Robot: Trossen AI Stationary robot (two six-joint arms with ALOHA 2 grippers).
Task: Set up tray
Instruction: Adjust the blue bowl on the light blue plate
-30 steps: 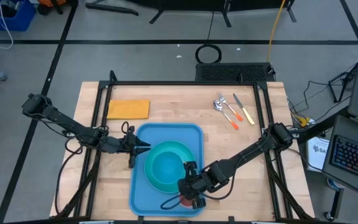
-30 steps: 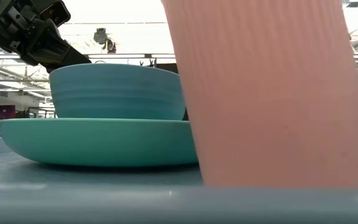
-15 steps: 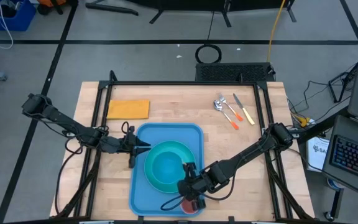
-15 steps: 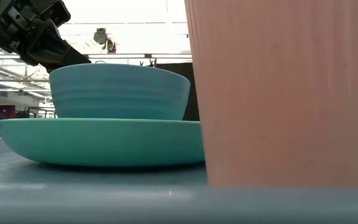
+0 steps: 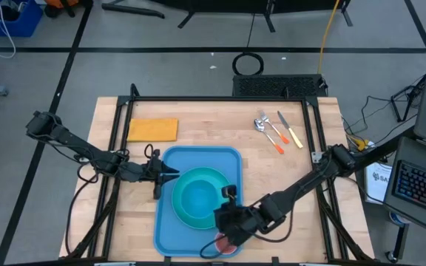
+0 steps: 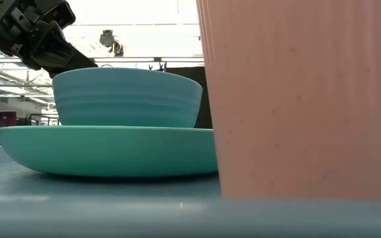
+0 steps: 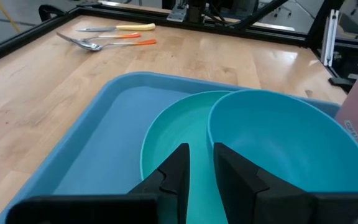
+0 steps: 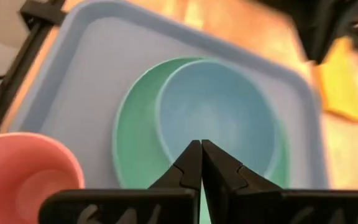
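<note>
The light-blue tray (image 5: 198,199) lies on the wooden table (image 5: 272,177), towards its near edge and about midway across. On it sits a round turquoise plate (image 5: 185,210) with a blue bowl (image 5: 198,198) standing in it, and a pink cup (image 5: 225,245) stands upright in the tray's near right corner. The right gripper (image 5: 231,222) is rising well above the tray between bowl and cup, its fingers pressed together on nothing. The left gripper (image 5: 170,174) hovers at the tray's left rim, close by the plate's edge, fingers a little apart and holding nothing. Far left on the table lies an orange-yellow napkin (image 5: 152,130); far right lie a spoon (image 5: 259,124), fork (image 5: 274,137) and knife (image 5: 290,130).
</note>
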